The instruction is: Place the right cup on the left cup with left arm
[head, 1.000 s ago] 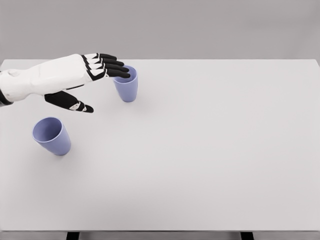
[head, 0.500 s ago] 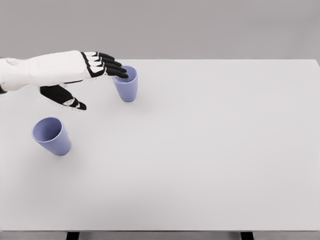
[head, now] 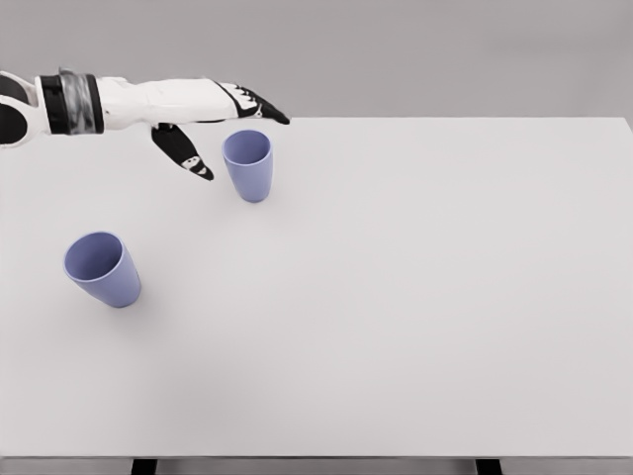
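Head view: white desk (head: 415,297) fills most of frame, grey wall behind. 2 cups total, both lavender-blue, both upright w/ openings up, well apart from each other. Right cup (head: 248,164) stands near desk's far edge, left of centre. Left cup (head: 102,268) sits nearer the camera, close to desk's left edge; it looks tilted because of the camera angle, base on the desk.

1 arm visible, the left, coming in from the upper left edge, white shell w/ a grey-black wrist band. Left hand (head: 203,109) is above the far desk edge, just up-left of the right cup. Fingers (head: 259,105) stretched out flat, pointing right, tips past the cup's rim line on its far side; thumb (head: 184,150) hangs down-left of the cup, apart from the cup wall. Hand is spread wide, holds nothing, no contact w/ either cup that I can see.

Right cup is not on the left cup, both on the desk surface. Nothing lies btwn the 2 cups, bare desk only. Two dark desk legs (head: 144,466) show at the bottom edge, 1 left, 1 right.
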Controlling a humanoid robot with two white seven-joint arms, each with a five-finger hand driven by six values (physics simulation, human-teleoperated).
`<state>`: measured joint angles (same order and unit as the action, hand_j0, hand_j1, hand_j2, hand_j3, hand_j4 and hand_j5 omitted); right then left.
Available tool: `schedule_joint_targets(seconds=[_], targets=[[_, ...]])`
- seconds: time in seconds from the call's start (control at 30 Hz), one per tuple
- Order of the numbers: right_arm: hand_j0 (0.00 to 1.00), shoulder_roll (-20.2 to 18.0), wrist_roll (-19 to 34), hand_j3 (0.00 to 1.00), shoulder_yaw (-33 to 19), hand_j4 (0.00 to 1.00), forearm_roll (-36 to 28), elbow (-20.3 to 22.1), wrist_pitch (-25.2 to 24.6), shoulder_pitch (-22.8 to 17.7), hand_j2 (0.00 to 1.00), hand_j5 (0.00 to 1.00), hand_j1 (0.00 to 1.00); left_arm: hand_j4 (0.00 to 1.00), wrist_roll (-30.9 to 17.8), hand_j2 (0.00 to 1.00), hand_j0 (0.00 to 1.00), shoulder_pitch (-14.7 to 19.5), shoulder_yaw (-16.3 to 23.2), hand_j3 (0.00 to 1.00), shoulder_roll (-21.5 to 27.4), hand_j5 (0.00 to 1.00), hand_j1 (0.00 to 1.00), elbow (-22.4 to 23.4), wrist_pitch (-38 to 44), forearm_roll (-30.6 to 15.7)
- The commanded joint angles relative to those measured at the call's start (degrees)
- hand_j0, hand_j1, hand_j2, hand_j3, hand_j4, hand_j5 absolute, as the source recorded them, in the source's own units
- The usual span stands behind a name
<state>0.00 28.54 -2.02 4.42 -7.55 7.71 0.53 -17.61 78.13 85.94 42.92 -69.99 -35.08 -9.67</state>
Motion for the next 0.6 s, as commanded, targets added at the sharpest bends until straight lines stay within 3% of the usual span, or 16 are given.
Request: schedule_joint_targets(seconds=[0.0, 0.1, 0.17, 0.3, 0.43, 0.57], targets=[[1.00, 0.00, 0.02, 1.00, 0.00, 1.00, 0.06, -0.01, 0.03, 0.00, 1.00, 1.00, 1.00, 1.00, -1.46, 1.00, 1.00, 0.00, 0.98, 1.00, -1.69, 1.00, 1.00, 0.73, 0.08, -0.62], [1.00, 0.00, 0.02, 1.00, 0.00, 1.00, 0.06, -0.01, 0.03, 0.00, 1.00, 1.00, 1.00, 1.00, -1.37, 1.00, 1.00, 0.88, 2.39, 1.00, -2.40, 1.00, 1.00, 1.79, 0.08, -1.58], [1.00, 0.00, 0.02, 1.00, 0.00, 1.00, 0.06, -0.01, 0.03, 0.00, 1.00, 1.00, 1.00, 1.00, -1.02, 1.00, 1.00, 5.18, 8.98, 1.00, -2.49, 1.00, 1.00, 2.58, 0.08, -7.03], [1.00, 0.00, 0.02, 1.00, 0.00, 1.00, 0.06, -0.01, 0.03, 0.00, 1.00, 1.00, 1.00, 1.00, -0.75, 1.00, 1.00, 5.54, 9.86, 1.00, -2.49, 1.00, 1.00, 4.42, 0.08, -7.65], [1.00, 0.00, 0.02, 1.00, 0.00, 1.00, 0.06, -0.01, 0.03, 0.00, 1.00, 1.00, 1.00, 1.00, -0.75, 1.00, 1.00, 5.28, 10.65, 1.00, -5.47, 1.00, 1.00, 9.87, 0.08, -7.56], [1.00, 0.00, 0.02, 1.00, 0.00, 1.00, 0.06, -0.01, 0.03, 0.00, 1.00, 1.00, 1.00, 1.00, -0.75, 1.00, 1.00, 5.10, 10.30, 1.00, -7.14, 1.00, 1.00, 9.96, 0.08, -7.56]])
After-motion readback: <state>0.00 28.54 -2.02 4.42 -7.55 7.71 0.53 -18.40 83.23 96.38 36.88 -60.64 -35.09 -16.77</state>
